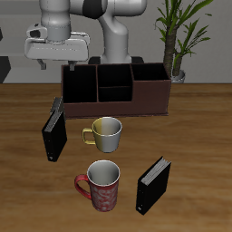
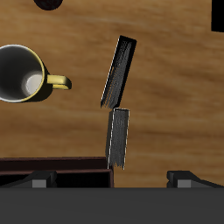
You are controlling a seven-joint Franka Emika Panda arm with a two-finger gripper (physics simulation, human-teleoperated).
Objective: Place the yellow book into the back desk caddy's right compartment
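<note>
The yellow book (image 1: 58, 106) stands on edge just in front of the back desk caddy (image 1: 116, 102), at its black-fronted end. It shows as a slim grey-tan strip in the wrist view (image 2: 118, 138). A thicker black book (image 1: 54, 135) stands right next to it, nearer the table's front edge (image 2: 118, 70). The caddy's right compartment (image 1: 149, 78) is the wide end section with a reddish-brown front, and it holds nothing. My gripper (image 1: 56, 62) hangs open and empty high above the yellow book (image 2: 112, 180). The caddy's edge (image 2: 52, 164) shows in the wrist view.
A yellow mug (image 1: 106, 133) stands mid-table and also shows in the wrist view (image 2: 22, 74). A red patterned mug (image 1: 102, 184) and a second black book (image 1: 154, 186) stand near the front edge. A potted plant (image 1: 177, 36) stands behind the caddy.
</note>
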